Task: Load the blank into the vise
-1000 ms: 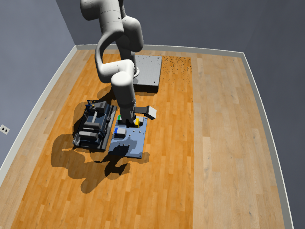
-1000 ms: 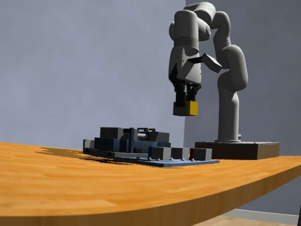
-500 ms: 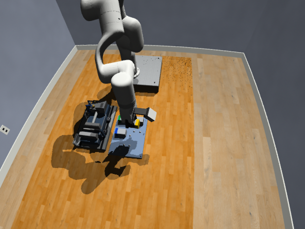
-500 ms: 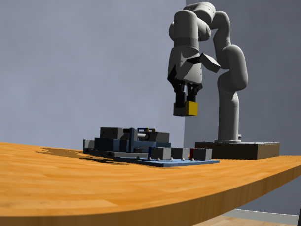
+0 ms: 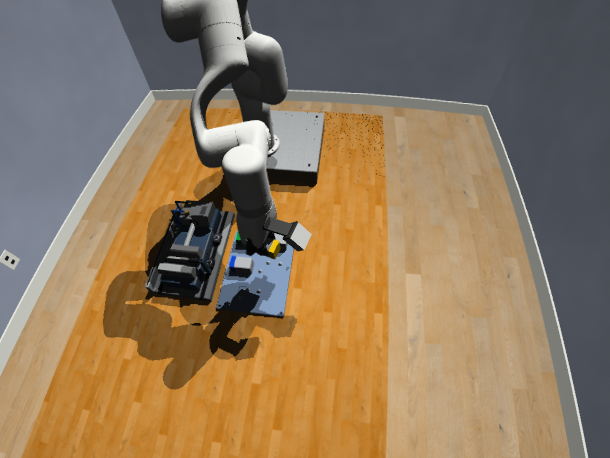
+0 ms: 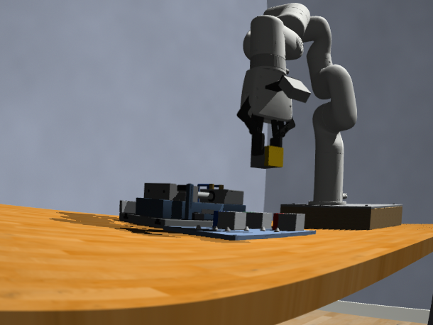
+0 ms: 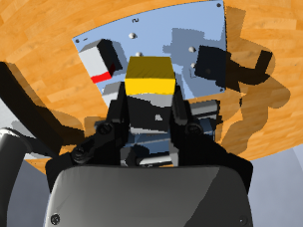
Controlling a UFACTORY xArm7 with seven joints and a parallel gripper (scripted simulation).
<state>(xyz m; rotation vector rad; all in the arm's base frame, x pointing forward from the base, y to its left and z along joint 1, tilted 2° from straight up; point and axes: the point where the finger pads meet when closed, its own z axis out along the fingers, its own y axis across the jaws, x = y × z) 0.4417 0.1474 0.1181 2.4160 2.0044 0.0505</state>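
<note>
The black two-fingered tool [image 5: 265,245] [image 6: 267,142] [image 7: 150,98] grips the grey rectangular blank with the yellow end [image 5: 274,248] [image 6: 273,157] [image 7: 151,82] across its sides, well above the light-blue infeed plate [image 5: 275,302] [image 6: 237,235] [image 7: 159,30]. The painted end projects beyond the fingers, presumably leaving the blank's faces free for seating in the dark-blue and grey milling vise [image 5: 182,251] [image 6: 153,208] [image 7: 147,142].

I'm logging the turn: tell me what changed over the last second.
Seen from above, the gripper turned slightly clockwise, swinging the yellow-ended blank with it. Nothing was grasped or released. The vise and infeed plate stayed put.
</note>
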